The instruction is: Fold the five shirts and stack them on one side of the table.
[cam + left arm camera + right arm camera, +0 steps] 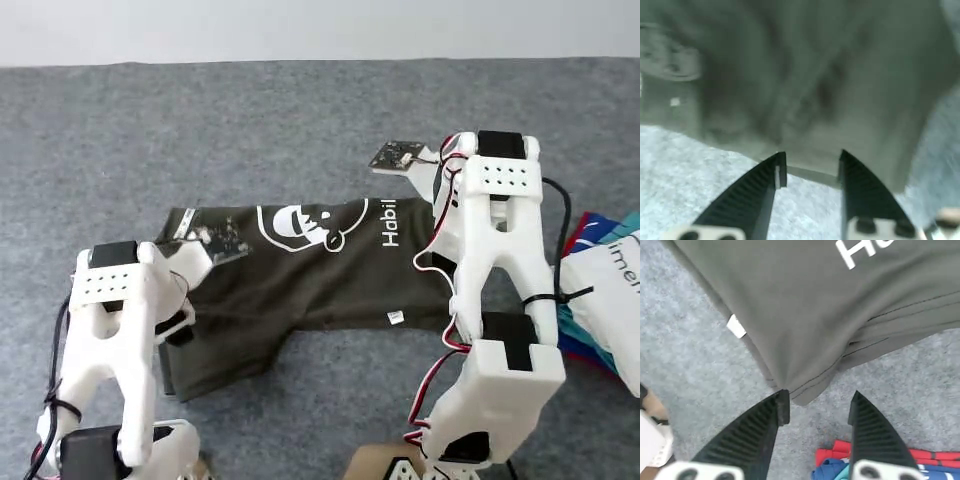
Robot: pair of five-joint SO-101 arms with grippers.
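card [372,462]: brown piece at the bottom edge of the high view, between the two arm bases.
left arm [110,330]: lower left of the high view, standing over the shirt's left end and hiding the cloth under it.
left gripper [812,162]: fingers spread, tips at the shirt's hem, with the hem edge running across the gap. Contact with the cloth cannot be told.
shirt [300,275]: dark olive, at the centre of the high view. It lies spread sideways on the table and is rumpled. A white graphic and lettering face up along its far edge, and one part trails toward the lower left.
tag [396,318]: small and white, on the shirt's near hem, right of centre.
right arm [495,250]: right of centre in the high view, across the shirt's right end, clear of the lettering.
right gripper [819,402]: fingers spread, with a shirt corner lying just beyond one tip.
pile [605,285]: at the right edge of the high view, just beside the right arm, with grey table between it and the shirt. White on top; teal, red and blue below.
table [150,130]: grey and carpet-like, reaching toward the top of the high view.
wall [300,30]: white strip along the top edge.
count: two arms, two grippers, one spread shirt, one pile. The shirts in the pile cannot be counted.
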